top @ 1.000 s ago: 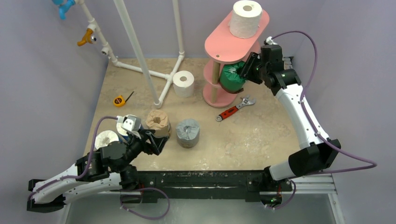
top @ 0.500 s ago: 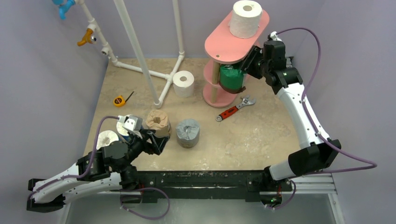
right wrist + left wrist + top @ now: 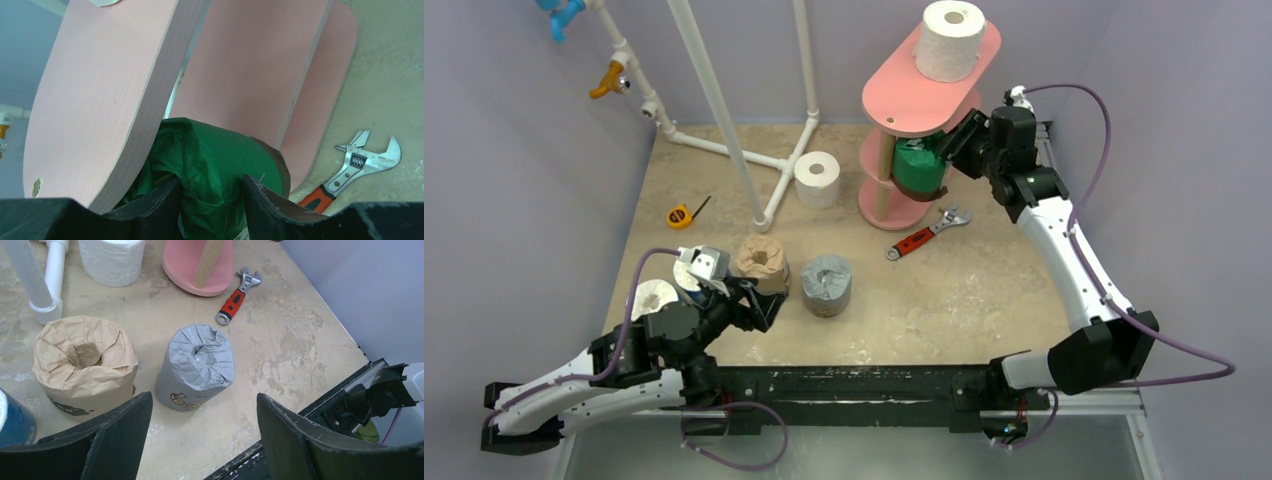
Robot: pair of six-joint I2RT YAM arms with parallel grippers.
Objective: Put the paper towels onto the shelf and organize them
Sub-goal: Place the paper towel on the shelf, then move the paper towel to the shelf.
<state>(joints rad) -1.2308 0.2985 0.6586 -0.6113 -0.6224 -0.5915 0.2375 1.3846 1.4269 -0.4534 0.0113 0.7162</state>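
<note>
The pink shelf [image 3: 904, 97] stands at the back with a white roll [image 3: 949, 40] on its top board. My right gripper [image 3: 959, 142] is part open at the green-wrapped roll [image 3: 917, 167], which sits on the middle board under the top one. In the right wrist view the fingers [image 3: 150, 205] stand apart in front of the green wrap [image 3: 225, 155] beside a pink board [image 3: 100, 100]. My left gripper [image 3: 759, 305] is open and empty, high over the table near the tan roll [image 3: 85, 365] and grey roll [image 3: 197, 367]. A white roll [image 3: 817, 178] stands by the pipe frame. Another white roll [image 3: 652, 297] and a blue-wrapped one [image 3: 12, 420] sit by my left arm.
A red-handled wrench [image 3: 924, 235] lies on the table right of the shelf's foot. A yellow tape measure [image 3: 680, 215] lies at the left. The white pipe frame [image 3: 724, 110] rises at the back left. Walls close in on both sides.
My right gripper has barely moved and is still at the green roll on the middle board. The left arm has not moved.
</note>
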